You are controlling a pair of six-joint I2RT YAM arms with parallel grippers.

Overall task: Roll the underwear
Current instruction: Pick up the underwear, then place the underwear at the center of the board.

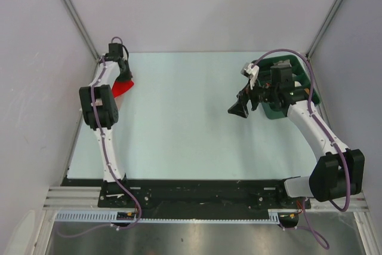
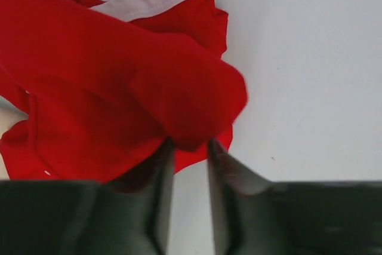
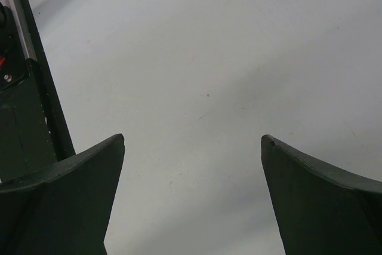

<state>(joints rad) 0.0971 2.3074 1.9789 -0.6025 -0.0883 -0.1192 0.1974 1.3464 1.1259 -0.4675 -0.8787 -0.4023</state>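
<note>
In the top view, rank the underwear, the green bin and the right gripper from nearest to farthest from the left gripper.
1. The underwear, far left, pinched in the left gripper itself.
2. The right gripper, open, right of centre.
3. The green bin, far right, just beyond that gripper.

The underwear [image 1: 123,88] is largely hidden behind the left arm [image 1: 101,101] in the top view; at the left wrist it is cropped by two edges, its fold blurred; the green bin [image 1: 271,111] is partly masked by the right arm [image 1: 314,125].
</note>
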